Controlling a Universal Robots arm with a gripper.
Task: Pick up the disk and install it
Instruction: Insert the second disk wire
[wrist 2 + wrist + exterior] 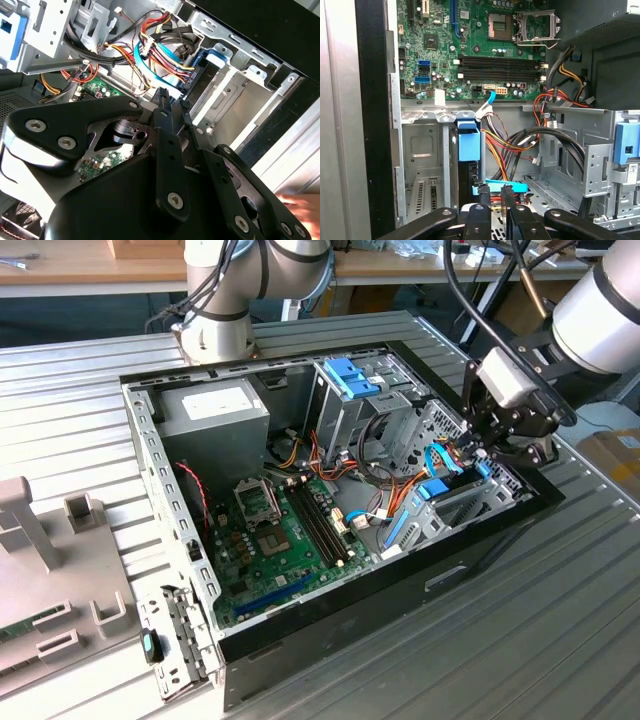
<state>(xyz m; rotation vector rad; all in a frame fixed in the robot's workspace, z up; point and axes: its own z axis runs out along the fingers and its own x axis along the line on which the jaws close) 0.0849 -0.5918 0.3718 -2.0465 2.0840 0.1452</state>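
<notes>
Over the open computer case (180, 490), at about 3 o'clock in the exterior view, the gripper (478, 452) hangs low inside the drive-bay corner. Black linkage, tilted in toward the bay.

Disk (469, 155) sits on edge in the metal bay (422, 165), blue end tab up, dark body running down toward the fingers (482, 200). In the first wrist view the two fingertips sit close together right at the near end of the disk, a thin blue cable (500, 187) crossing just beside them. Looks like they're pinching that end, but contact point is hidden by the fingers themselves, so I can't tell for certain whether they grip or just touch.

Second wrist view: gripper (167, 102) tips point at the blue-framed disk (207, 67) in its slot, bundle of coloured wires (165, 50) just beside it.

Motherboard (275, 530) lies at centre of the case, blue-topped drive cage (350, 380) at 12 o'clock of it, well apart from the gripper. Case rests on a ribbed metal table (560, 620).
</notes>
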